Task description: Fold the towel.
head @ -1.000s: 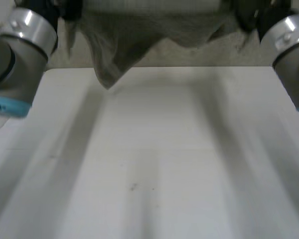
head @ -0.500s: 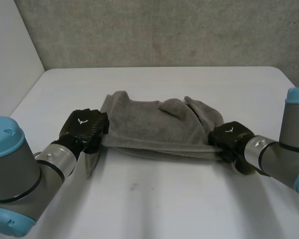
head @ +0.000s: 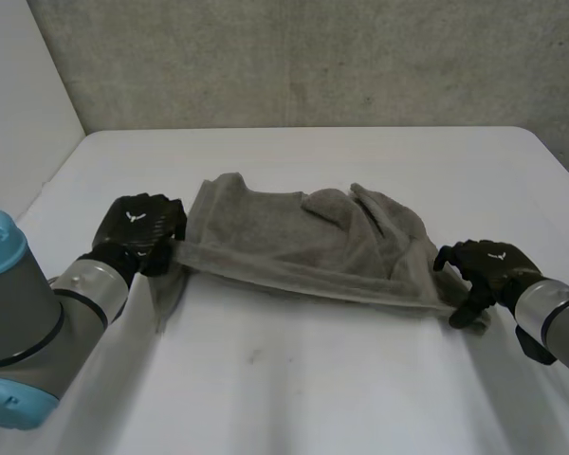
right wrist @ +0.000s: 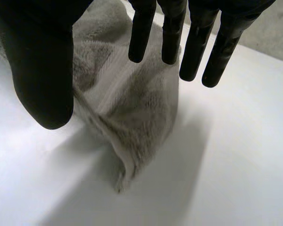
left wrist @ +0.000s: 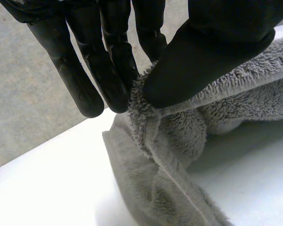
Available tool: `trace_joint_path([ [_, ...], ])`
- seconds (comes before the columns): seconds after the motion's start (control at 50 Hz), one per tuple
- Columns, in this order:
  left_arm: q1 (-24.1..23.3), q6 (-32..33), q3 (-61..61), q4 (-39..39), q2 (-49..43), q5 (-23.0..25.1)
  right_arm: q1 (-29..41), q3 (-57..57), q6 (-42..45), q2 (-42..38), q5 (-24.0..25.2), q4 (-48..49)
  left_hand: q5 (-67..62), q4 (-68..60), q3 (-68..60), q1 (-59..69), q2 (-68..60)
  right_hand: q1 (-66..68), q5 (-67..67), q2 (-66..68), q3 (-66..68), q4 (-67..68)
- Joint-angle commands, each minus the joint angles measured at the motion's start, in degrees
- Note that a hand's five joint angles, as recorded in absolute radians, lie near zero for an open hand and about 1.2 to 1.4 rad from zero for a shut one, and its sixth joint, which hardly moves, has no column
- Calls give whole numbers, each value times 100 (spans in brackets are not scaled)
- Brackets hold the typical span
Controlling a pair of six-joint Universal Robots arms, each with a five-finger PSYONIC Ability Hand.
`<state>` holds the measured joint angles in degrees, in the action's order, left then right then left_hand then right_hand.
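Grey towel (head: 294, 248) corner pinched in left robot hand (head: 137, 227).

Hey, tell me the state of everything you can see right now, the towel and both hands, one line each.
towel: grey, loosely folded over and rumpled, lying on the table, its left corner lifted.
left hand: shut, thumb and fingers pinching the towel's left corner.
right hand: open, fingers straight, at the towel's right end, not gripping it.
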<state>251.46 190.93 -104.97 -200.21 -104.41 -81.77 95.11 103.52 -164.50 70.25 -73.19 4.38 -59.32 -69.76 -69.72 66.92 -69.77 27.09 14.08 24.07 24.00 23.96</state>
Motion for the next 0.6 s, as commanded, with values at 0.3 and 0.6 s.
trace_joint_path([
  [0.3,184,-38,-6,35,35,-14,-142,222,-47,-55,68,432,-1068,-1024,-1028,1308,-1023,4826,5127,5127,5135,5138],
  [0.6,-114,-20,-384,52,-18,47,-291,107,59,86,59,1039,1840,1883,1880,-1599,1885,5291,5592,5593,5600,5604],
])
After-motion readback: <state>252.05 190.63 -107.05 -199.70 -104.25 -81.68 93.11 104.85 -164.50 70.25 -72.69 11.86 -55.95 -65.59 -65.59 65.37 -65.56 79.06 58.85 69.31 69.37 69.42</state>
